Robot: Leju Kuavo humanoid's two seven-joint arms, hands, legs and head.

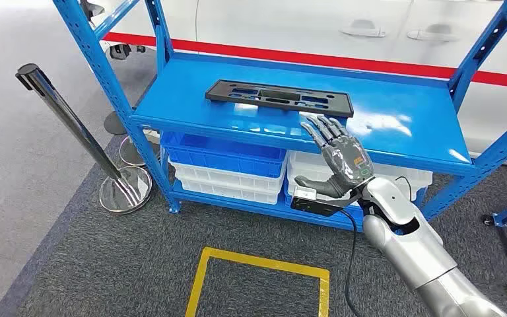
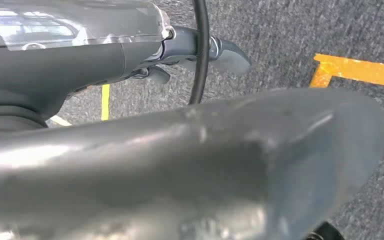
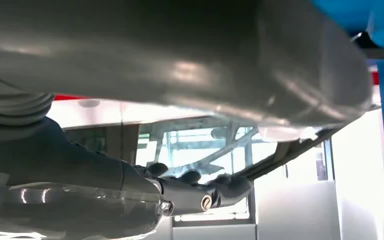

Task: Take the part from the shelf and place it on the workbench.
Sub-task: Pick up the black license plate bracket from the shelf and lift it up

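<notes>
A long flat black part with several cutouts lies on the top board of the blue shelf. My right hand is raised in front of the shelf's front edge, just below the part's right end, palm away from me with fingers spread and nothing in it. Its fingertips reach over the board's edge, a short way from the part. In the right wrist view the thick thumb and dark fingers stand apart. My left hand hangs over the carpet; its thumb is close and blurred.
Blue and white bins fill the shelf's lower level. A chrome barrier post leans at the left on its round base. A yellow square is taped on the grey carpet before the shelf. A white car stands behind.
</notes>
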